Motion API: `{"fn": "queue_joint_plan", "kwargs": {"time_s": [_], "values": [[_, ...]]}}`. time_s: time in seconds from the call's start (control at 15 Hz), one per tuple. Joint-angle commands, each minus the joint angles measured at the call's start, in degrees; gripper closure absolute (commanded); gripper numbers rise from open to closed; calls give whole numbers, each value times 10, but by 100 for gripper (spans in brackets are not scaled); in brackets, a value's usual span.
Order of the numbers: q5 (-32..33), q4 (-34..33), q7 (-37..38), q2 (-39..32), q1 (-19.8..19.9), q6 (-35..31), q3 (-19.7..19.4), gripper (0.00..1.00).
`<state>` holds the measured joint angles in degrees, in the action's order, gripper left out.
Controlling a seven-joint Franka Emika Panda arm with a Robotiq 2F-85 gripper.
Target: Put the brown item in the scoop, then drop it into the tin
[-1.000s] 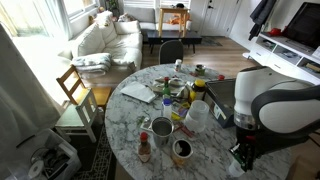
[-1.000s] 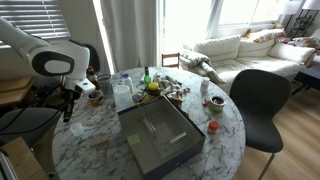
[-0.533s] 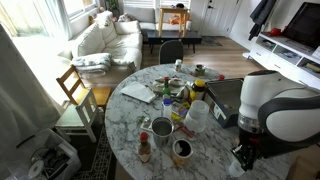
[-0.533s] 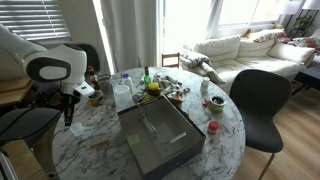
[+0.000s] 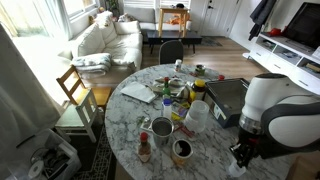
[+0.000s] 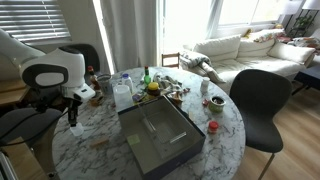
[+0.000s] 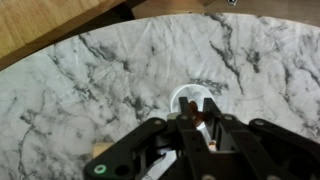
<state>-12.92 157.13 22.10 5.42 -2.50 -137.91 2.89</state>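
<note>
Small brown item, probably light, hard and slippery, best pinched across its middle; it sits over the white scoop, at 4 o'clock in the wrist view; the gripper holds it; the tin stands well apart, at the table's 8 o'clock.

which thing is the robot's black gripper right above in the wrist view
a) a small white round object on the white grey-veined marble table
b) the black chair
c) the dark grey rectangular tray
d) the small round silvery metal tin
A: in the wrist view the gripper hangs over a small white round object that lies on the marble table, with only bare marble around it.
</note>
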Motion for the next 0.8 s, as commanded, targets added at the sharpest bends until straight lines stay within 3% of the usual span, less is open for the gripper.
{"fn": "queue_joint_plan", "kwargs": {"time_s": [0.0, 0.53, 0.6, 0.73], "values": [[-32, 6, -40, -2, 0, -12, -5, 95], [-32, 2, -43, -17, 6, -7, -6, 95], [-29, 2, -38, -18, 7, -7, -6, 56], [-30, 2, -39, -17, 7, -7, -7, 48]]}}
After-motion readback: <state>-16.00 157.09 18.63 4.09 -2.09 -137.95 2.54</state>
